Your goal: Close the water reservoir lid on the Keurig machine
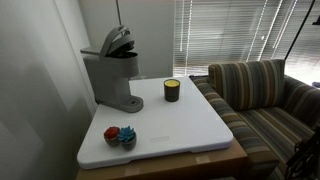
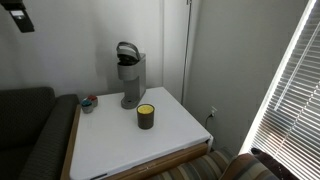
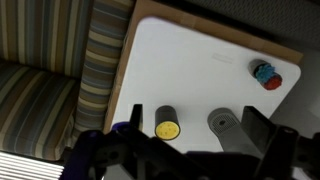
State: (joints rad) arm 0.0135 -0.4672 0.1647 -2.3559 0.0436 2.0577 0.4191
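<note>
Wrist view has the claw [image 3: 195, 150] blurred along the bottom edge, jaws apparently spread wide and empty. The Keurig machine [image 3: 225, 122] sits well below it, between the fingers. Its lid [image 1: 118, 42] stands tilted up. The lid is probably light, stiff plastic, best pressed down at the raised front edge. Where it pivots is too small to make out, and the claw is outside the first exterior view but shows in the top-left corner of the second.
</note>
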